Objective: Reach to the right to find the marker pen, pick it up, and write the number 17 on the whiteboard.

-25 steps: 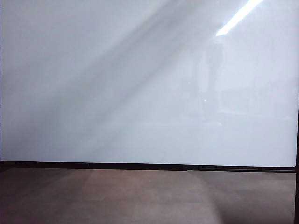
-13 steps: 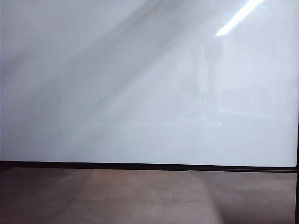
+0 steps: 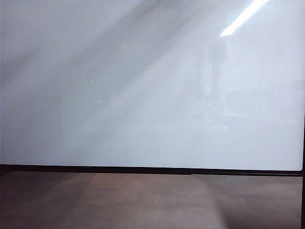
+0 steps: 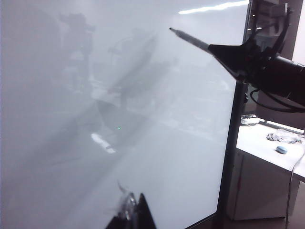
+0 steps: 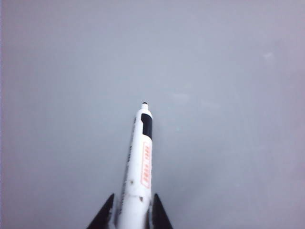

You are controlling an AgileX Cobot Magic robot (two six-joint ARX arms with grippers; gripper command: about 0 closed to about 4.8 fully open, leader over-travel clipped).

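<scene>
The whiteboard fills the exterior view, glossy and unmarked, and no arm shows there. In the right wrist view my right gripper is shut on the white marker pen. The pen's dark tip points at the whiteboard from a short way off. The left wrist view shows the same marker pen sticking out of the right gripper in front of the whiteboard. My left gripper is at the picture's edge, tips together, with a small glint between them.
A thin black frame borders the board, with a brown-grey matte surface below it. Beyond the board's side edge stands a white counter with a small blue object and some clutter.
Only the grey shadow streaks and faint reflections on the board have shifted. The board stays unmarked and no arm has entered the exterior view.
</scene>
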